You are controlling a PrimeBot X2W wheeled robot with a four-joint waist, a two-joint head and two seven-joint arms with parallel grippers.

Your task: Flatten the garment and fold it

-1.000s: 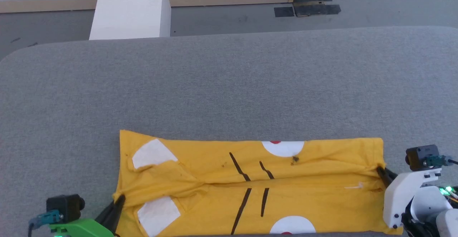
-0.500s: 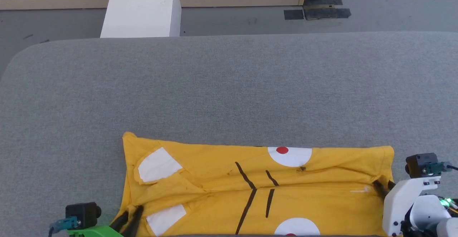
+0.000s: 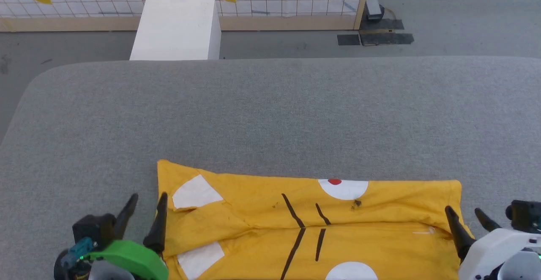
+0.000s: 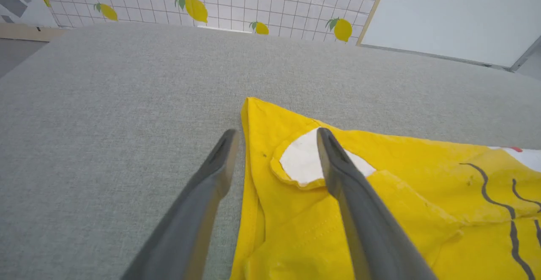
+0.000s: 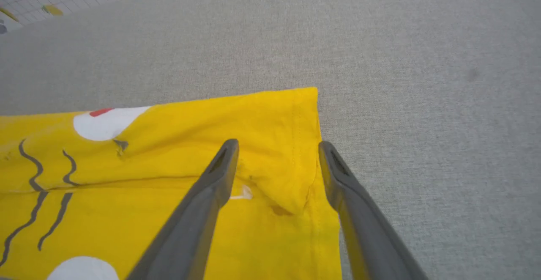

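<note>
Lying as a long band near the close edge of the grey fabric-covered table [image 3: 270, 115], the bright yellow cloth shirt [image 3: 312, 225], printed with white patches, red dots and thin dark stripes, appears flattened and folded lengthwise. At the shirt's left end a flap with a white patch sits rumpled, along its middle two layers meet in a crease, and its right end is squarer. Judged outstanding: the crosswise folds and a little smoothing. The left gripper [image 3: 148, 195] stands with its fingers spread wide, straddling the shirt's left edge and holding nothing. The right gripper [image 3: 462, 209] is likewise spread wide across the shirt's right hem and empty. Neither is in contact with the cloth.
</note>
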